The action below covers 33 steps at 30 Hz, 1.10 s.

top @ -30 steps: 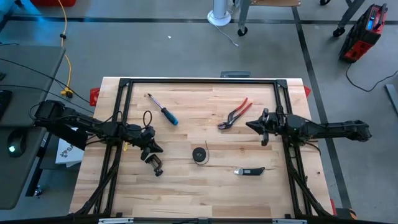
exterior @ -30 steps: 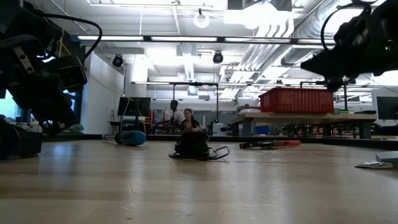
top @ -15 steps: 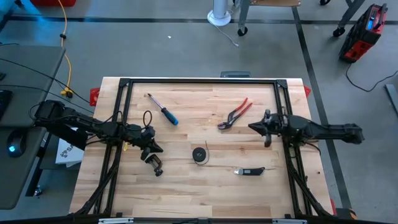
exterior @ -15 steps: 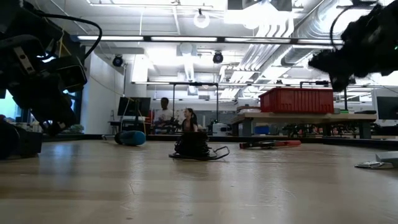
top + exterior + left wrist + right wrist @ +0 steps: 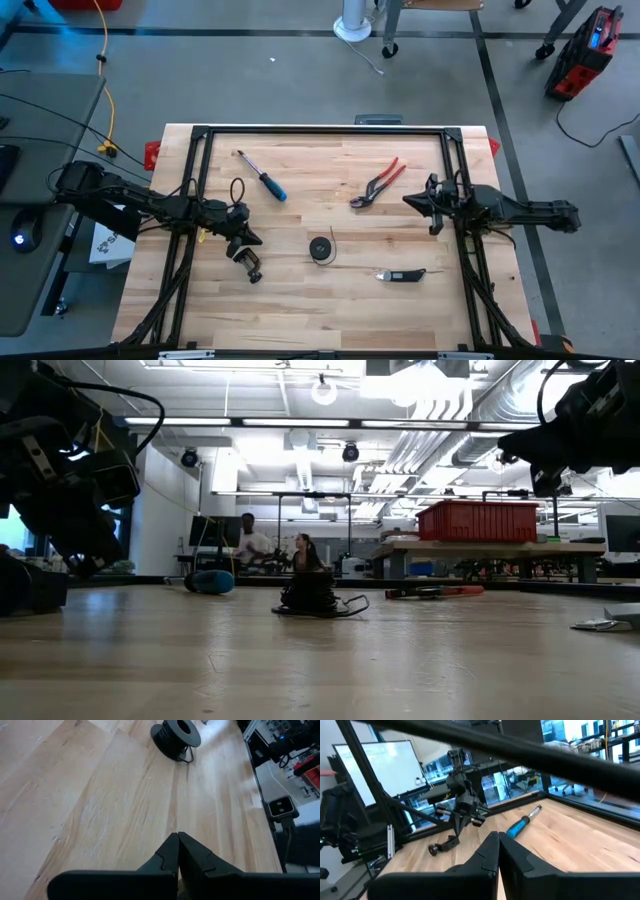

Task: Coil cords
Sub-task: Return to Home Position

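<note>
Found reel (image 5: 321,249) at lower centre of high view, cord tail (image 5: 189,756) loose; noted left gripper (image 5: 178,838) and right gripper (image 5: 498,837) closed, empty, clear of it; judged tail liable to unspool if snagged.

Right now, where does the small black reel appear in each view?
High view: black reel at the middle of the table.
Low view: reel at centre, on the table.
Left wrist view: reel ahead of the shut left claw.
Right wrist view: reel mostly hidden behind the claw.
Shared landmark: blue-handled screwdriver, in the high and right wrist views.
</note>
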### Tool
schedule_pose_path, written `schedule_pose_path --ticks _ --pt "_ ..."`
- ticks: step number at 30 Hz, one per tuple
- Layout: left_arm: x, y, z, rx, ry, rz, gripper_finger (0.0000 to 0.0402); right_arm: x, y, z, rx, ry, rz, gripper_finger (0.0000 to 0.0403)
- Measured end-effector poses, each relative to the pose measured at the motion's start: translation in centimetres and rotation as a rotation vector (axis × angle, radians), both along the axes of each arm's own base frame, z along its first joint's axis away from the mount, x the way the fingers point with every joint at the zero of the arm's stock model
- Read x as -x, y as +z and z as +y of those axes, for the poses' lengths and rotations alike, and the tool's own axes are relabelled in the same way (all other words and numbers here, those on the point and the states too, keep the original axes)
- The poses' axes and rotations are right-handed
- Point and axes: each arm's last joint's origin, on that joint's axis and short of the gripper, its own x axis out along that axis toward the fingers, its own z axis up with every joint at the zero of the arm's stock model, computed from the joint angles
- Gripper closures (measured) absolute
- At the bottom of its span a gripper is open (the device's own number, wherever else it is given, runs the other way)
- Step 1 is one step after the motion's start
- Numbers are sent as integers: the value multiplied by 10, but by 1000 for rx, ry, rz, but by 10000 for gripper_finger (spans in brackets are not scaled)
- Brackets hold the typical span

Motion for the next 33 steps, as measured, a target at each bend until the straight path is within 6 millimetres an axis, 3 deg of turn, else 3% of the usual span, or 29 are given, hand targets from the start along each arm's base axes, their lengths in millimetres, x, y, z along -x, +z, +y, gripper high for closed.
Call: schedule_pose_path --ticks 7,13,20,33 --pt "3 4 0 3 0 -23 401 0 -3 0 0 0 36 402" --pt "18 14 5 8 17 -63 401 0 -6 0 0 4 61 402" --pt "27 36 15 -24 195 -290 401 0 -6 0 0 4 60 402" --pt "40 56 25 -8 295 -533 401 0 -6 0 -1 3 61 402"
